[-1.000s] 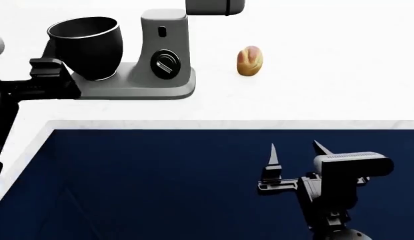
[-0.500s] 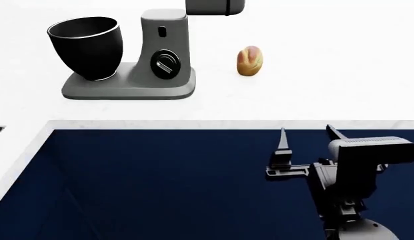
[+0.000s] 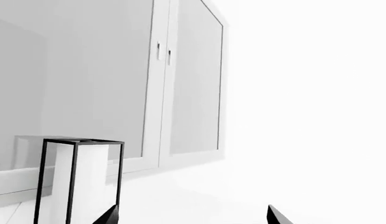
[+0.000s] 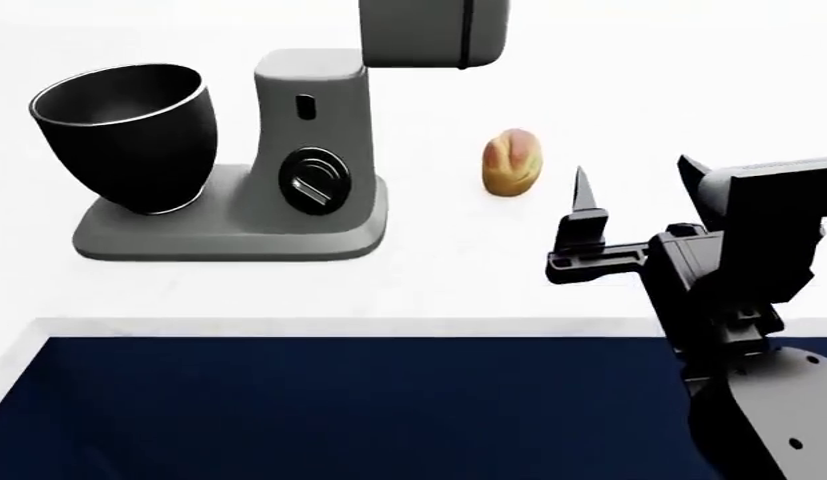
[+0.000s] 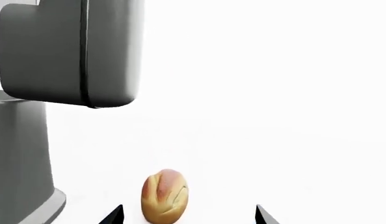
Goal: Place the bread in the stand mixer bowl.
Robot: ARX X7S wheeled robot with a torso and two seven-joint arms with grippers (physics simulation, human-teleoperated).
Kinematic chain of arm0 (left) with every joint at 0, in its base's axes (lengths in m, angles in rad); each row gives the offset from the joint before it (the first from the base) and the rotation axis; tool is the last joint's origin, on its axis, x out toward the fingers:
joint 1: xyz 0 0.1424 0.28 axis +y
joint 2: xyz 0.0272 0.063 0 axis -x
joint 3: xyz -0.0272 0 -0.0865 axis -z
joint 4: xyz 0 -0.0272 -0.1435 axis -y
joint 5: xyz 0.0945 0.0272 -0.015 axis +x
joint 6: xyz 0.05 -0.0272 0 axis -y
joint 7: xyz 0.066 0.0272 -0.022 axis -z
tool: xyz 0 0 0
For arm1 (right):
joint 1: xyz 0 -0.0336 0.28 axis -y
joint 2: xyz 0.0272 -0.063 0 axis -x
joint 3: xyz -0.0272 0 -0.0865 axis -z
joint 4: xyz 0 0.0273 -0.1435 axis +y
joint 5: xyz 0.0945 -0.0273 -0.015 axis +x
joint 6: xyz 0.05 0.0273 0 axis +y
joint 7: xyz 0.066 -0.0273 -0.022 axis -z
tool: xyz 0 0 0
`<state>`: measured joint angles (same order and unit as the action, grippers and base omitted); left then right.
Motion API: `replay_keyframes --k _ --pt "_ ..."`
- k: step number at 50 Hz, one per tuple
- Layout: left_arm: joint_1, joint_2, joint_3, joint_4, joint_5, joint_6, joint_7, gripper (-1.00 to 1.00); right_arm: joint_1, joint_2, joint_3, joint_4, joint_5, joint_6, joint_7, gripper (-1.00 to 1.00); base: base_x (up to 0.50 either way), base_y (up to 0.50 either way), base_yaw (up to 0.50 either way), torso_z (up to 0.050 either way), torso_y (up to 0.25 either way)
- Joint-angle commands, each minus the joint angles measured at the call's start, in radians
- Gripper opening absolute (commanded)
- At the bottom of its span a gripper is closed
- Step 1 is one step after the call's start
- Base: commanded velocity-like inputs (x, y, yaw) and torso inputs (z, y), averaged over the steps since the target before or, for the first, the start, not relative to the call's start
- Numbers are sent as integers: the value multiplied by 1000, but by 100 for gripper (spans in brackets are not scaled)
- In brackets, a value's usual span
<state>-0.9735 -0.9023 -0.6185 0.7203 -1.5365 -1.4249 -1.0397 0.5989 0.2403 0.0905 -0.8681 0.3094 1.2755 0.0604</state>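
Head view shows the bread (image 4: 513, 163) lying free on the white counter (image 4: 427, 280) right of centre, now with the right gripper (image 4: 633, 200) just beside it at its right, having risen from the lower right of the frame over the last second, so the pick-up looks imminent. Its jaws are spread and empty, fingers pointing up-frame, arm at the right edge. The stand mixer bowl (image 4: 120, 135) waits upper left; the left gripper (image 3: 189, 217), gone from the head view, shows only spread tips.

Bare white surface (image 4: 613, 120) lies between my right gripper (image 4: 636, 190) and the bread (image 4: 513, 162), nothing blocking. The grey mixer body (image 4: 310, 130) stands between the bread and the stand mixer bowl (image 4: 124, 135). The bowl's mouth is open, uncovered from above.
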Motion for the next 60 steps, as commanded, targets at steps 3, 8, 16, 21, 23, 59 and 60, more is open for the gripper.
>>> replay_keyframes --k 3,8,16,21,23,59,60 --pt "16 -12 4 4 -3 22 -2 100 41 -11 31 12 19 38 4 100 -26 220 0 0 0" --pt "28 -16 -8 7 -16 29 -4 100 43 -14 39 20 27 37 0 100 -81 500 0 0 0" --pt "44 -20 -24 8 -39 40 -11 100 32 -17 31 24 30 32 7 100 -82 500 0 0 0" --pt "56 -19 -24 12 -25 44 0 100 16 -24 53 31 31 2 7 100 -66 400 0 0 0" --pt "62 -19 -27 14 -24 46 1 100 9 -15 44 42 22 -7 13 100 0 0 0 0 0" --pt "126 -20 -54 34 -35 83 9 100 -73 -10 74 337 19 -252 -52 100 117 0 0 0 0" --pt "126 -21 -57 34 -38 84 8 100 -73 -17 91 337 31 -256 -57 100 227 0 0 0 0"
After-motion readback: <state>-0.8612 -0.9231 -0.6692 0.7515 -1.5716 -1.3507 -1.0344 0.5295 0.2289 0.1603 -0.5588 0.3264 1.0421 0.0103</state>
